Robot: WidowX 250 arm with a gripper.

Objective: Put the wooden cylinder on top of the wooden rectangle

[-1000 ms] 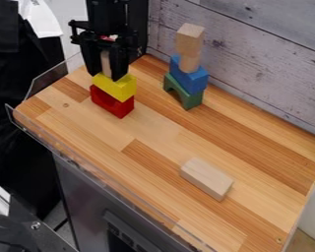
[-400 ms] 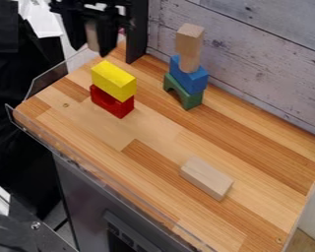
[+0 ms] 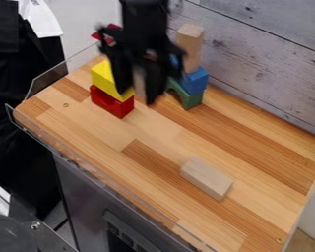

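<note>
Black fingers (image 3: 122,74) of the gripper (image 3: 138,93) stand narrowly apart, with a slim, pale wooden cylinder (image 3: 140,84) held upright between them. Nearest the camera, a pale, unpainted wooden rectangle (image 3: 203,177) lies flat on the striped wooden board (image 3: 153,174), its long sides running slantwise, its edges crisp and its broad upper face plain and bare. Farther back, the gripper hangs over the board, between two painted stacks and partly in front of both. Of the cylinder, just a narrow, light tan strip shows, smooth and softly blurred; its upper part is hidden, and how high its lower end sits above the board I cannot tell. At the left of the view, a red wooden block with a curved hollow (image 3: 110,104) carries a bright yellow wooden block (image 3: 104,78). Farther to the right stands a green wooden arch (image 3: 192,100) under a blue wooden block (image 3: 196,80), topped by a tall stretch of pale wood (image 3: 190,39), partly covered by the gripper. Behind rises a wall of greyish wooden planks (image 3: 265,64).
</note>
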